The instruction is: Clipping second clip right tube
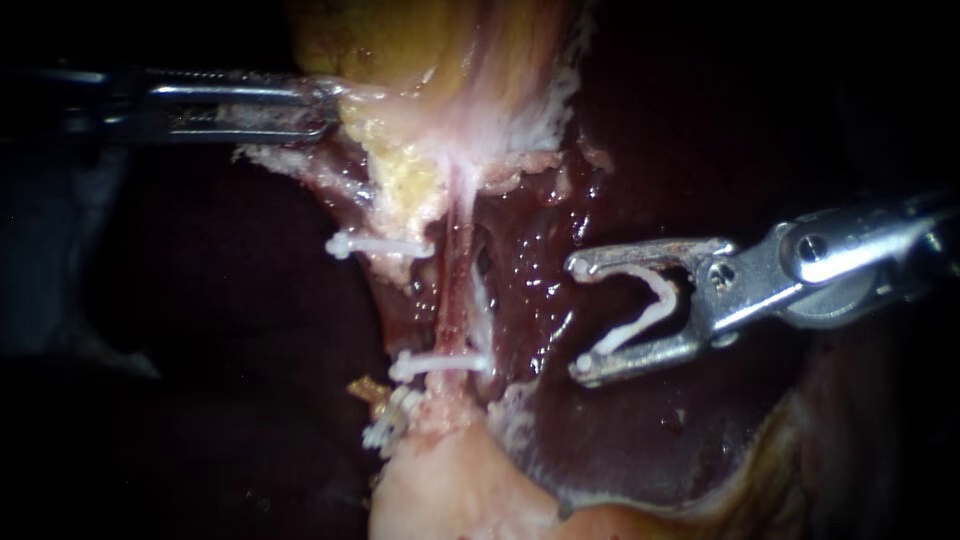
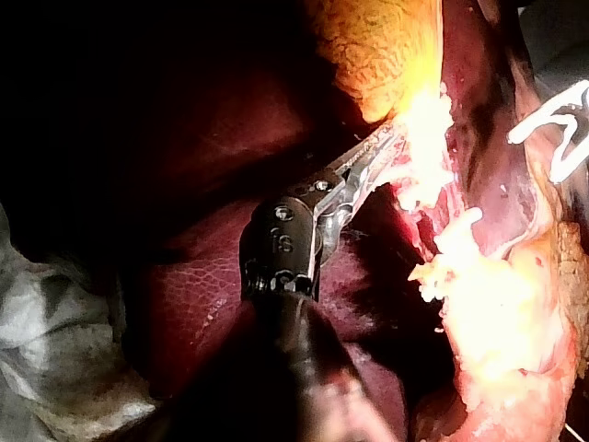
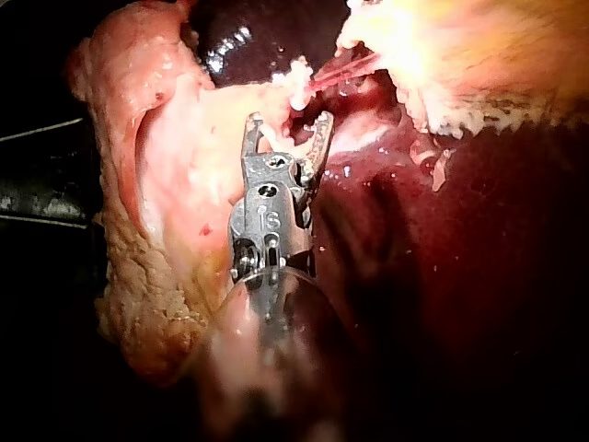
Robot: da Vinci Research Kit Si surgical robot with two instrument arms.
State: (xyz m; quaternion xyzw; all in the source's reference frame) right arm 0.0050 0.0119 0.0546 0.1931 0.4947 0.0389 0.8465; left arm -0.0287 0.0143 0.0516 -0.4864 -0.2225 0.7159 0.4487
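My right instrument [image 1: 579, 318] comes in from the right with its jaws spread wide, and a white open clip [image 1: 640, 312] is seated between them, touching both. It hangs over the dark liver [image 1: 640, 430], to the right of the pink right tube [image 1: 455, 290] and apart from it. A closed white clip [image 1: 440, 364] crosses that tube low down. Another clip [image 1: 385, 245] sits higher on the left tube. My left instrument [image 1: 328, 105] is shut on the gallbladder's yellowish edge [image 1: 400, 150]. In the right wrist view the jaws [image 3: 287, 129] point toward the tube [image 3: 342, 67].
Pale tissue [image 1: 450, 490] lies below the tubes, with further white clips [image 1: 390, 420] at its left edge. Liver surrounds the field on both sides. The left wrist view shows my left instrument [image 2: 391, 147] in bright tissue, with the clip [image 2: 552, 129] of my other instrument beyond it.
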